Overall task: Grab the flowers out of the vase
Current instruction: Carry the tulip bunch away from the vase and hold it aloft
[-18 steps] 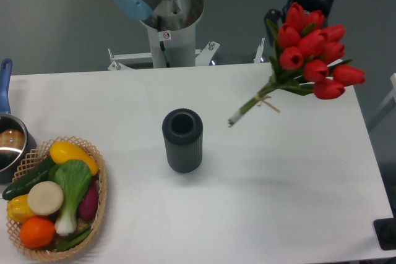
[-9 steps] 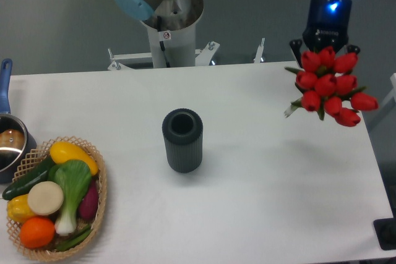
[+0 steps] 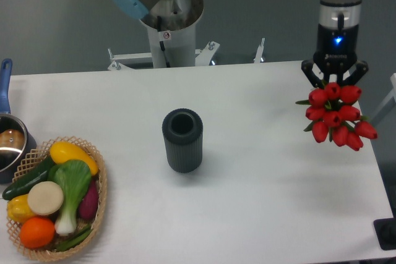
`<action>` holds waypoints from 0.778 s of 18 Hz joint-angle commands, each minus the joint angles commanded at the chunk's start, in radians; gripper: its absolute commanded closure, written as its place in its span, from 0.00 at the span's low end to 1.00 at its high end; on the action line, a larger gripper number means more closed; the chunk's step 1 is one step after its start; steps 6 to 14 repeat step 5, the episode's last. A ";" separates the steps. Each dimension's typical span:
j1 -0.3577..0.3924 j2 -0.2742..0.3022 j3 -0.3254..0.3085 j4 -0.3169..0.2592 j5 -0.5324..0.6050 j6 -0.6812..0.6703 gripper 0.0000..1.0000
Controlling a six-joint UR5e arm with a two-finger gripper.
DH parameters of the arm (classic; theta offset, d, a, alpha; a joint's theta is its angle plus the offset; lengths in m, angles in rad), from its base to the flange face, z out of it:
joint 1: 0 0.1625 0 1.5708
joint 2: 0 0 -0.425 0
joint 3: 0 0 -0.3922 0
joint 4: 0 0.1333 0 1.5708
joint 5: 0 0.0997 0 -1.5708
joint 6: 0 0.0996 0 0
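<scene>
Gripper (image 3: pixel 334 82) clamps the flowers (image 3: pixel 336 117), which hang directly beneath it, buds facing the camera (stems hidden). The vase (image 3: pixel 182 140) stands well apart, off toward the arm's base, mouth vacant.

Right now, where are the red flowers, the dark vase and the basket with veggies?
Bunch of red tulip flowers (image 3: pixel 335 117): fixed camera, a middle bud.
Dark grey ribbed vase (image 3: pixel 183 151): fixed camera, front wall.
Woven wicker basket (image 3: pixel 102 194): fixed camera, right rim.
</scene>
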 joint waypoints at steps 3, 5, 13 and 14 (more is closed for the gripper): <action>-0.035 -0.031 0.003 -0.011 0.092 0.009 1.00; -0.057 -0.051 0.002 -0.009 0.140 0.009 1.00; -0.057 -0.051 0.002 -0.009 0.140 0.009 1.00; -0.057 -0.051 0.002 -0.009 0.140 0.009 1.00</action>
